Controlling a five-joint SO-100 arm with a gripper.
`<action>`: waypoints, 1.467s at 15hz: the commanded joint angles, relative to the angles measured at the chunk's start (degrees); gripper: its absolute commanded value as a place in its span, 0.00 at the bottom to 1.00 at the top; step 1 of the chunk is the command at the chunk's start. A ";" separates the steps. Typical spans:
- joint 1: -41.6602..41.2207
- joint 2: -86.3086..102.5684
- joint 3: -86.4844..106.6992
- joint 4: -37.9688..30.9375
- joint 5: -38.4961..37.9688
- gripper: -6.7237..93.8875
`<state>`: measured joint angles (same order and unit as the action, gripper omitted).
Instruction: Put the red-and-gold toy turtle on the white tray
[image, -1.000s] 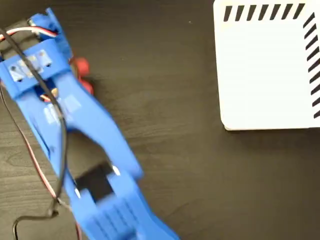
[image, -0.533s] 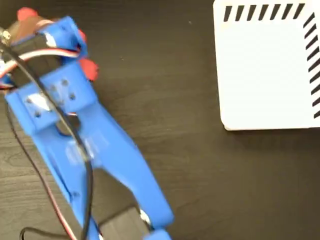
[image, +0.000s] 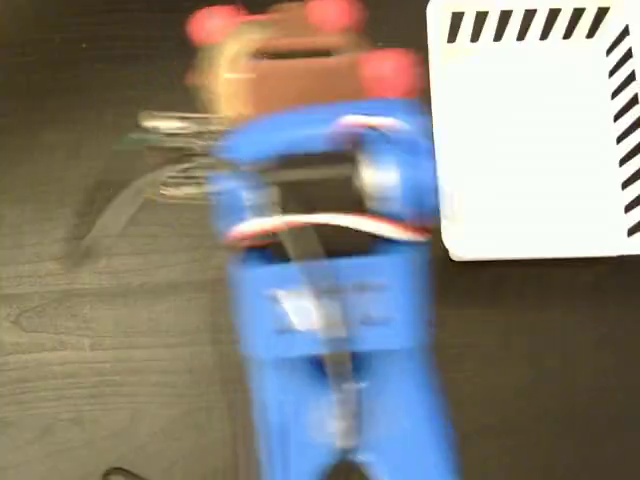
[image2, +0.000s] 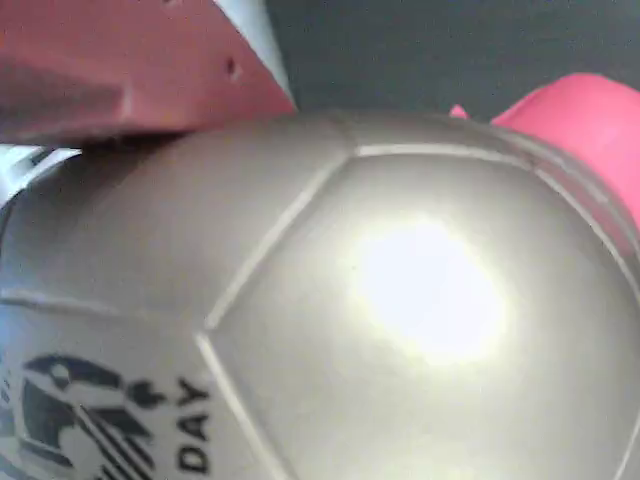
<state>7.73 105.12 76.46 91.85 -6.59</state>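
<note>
The dark table (image: 120, 330) fills most of the fixed view. The big white tray (image: 530, 150) lies flat on it, just to the right of the blue arm (image: 335, 340). The arm looks blurry. At its top end, the gripper (image: 300, 110) is closed tight on the red-and-gold toy turtle (image: 290, 60), which sits left of the tray. In the wrist view, the turtle's shiny shell (image2: 400, 300) fills the picture. One finger (image2: 130, 70) presses on the shell's top left.

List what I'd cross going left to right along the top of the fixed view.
Bare dark table → red-and-gold toy turtle, blurred at the end of the blue arm → white tray.
</note>
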 joint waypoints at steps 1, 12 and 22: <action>8.70 -0.70 -7.47 1.58 -10.72 0.03; 26.02 -34.01 -26.54 4.13 -17.49 0.03; 26.98 -43.59 -27.07 -0.09 -13.97 0.03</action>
<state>33.93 59.24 52.65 91.41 -20.30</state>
